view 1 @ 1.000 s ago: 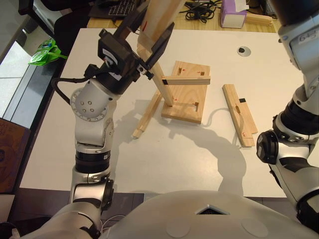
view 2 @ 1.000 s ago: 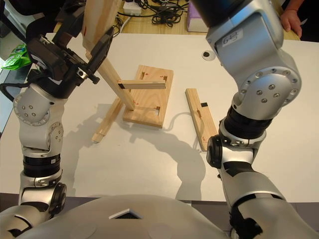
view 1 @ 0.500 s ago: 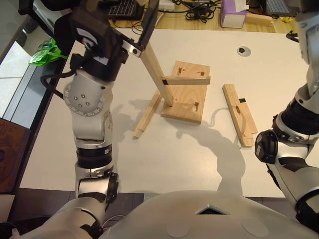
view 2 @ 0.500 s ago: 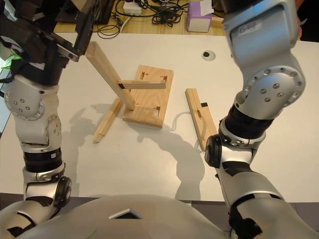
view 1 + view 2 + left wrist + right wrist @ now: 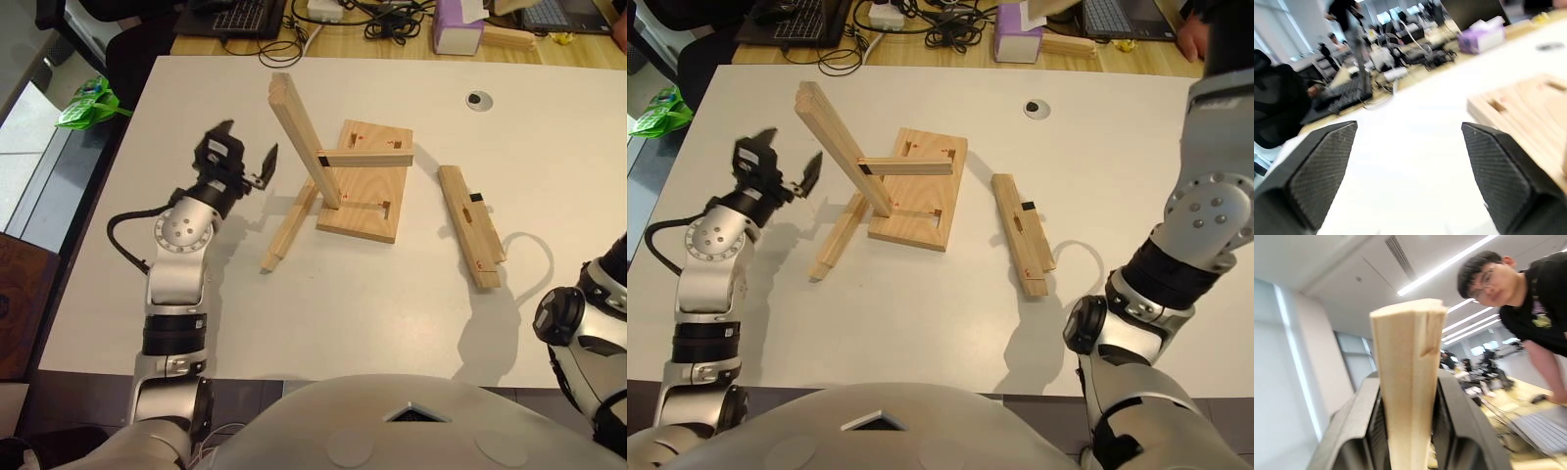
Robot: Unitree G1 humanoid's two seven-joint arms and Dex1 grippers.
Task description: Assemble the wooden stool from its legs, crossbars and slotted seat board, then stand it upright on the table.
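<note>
Two grippers: left gripper [image 5: 243, 149] has its fingers spread wide, holding nothing, low over the table [image 5: 343, 304] just beside the tilted leg [image 5: 302, 132] and not touching it. Right gripper [image 5: 1409, 382] is clamped on a wooden piece [image 5: 1405, 340]; its camera looks up along the piece towards the ceiling. I cannot tell whether that piece is a leg or a crossbar.

Task parts: seat board [image 5: 364, 186] lies flat mid-table. The tilted leg rises from its near left corner and leans away to the left. The crossbar [image 5: 364, 159] runs from that leg across above the board. A lying leg [image 5: 288, 228] rests on the table, its far end by the board's left edge. A loose piece [image 5: 469, 225] lies to the right, well apart from the board.

Step in hand (my judgement): seating the held piece into the board; assembly is early, the stool is not yet upright.

How to do it well: I would close the left gripper gently on the tilted leg to steady it first. Then I'd bring the right's piece down square over a free slot and press straight, not sideways, so the leaning leg is not levered out.

Containers: open slots [image 5: 385, 207] in the board look unfilled. A tissue box [image 5: 457, 29] on the desk behind has a tissue standing out of its top.
</note>
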